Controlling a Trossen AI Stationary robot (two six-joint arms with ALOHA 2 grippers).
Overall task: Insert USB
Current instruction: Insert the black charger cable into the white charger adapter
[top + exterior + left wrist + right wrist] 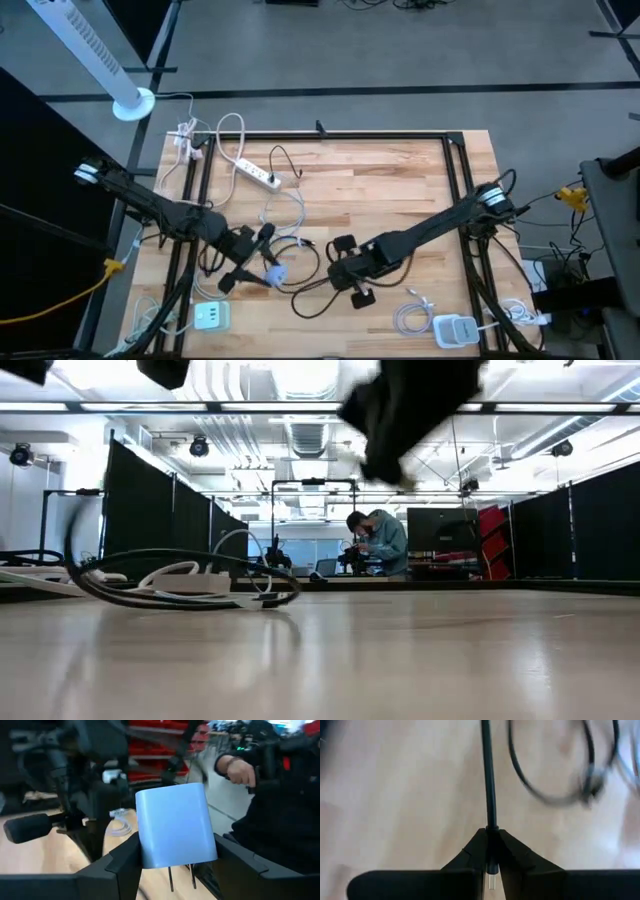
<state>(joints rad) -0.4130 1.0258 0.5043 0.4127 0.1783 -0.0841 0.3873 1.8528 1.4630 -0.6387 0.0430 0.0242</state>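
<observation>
USB cable, a thin black cord, is clenched at its plug end by the right claw above the lower centre of the wooden desk. At lower left of centre in the high view, a pale blue charger block is gripped between the fingers of the left claw, prongs toward the wrist. A white power strip is seen at upper left.

In the right wrist view, the black cable's plug end stuck out past the closed fingers, its connector type unreadable. The pale blue charger's port face was hidden in the left wrist view, and its prongs pointed to 6 o'clock within the frame. The low view cropped both arms at 12 o'clock.
</observation>
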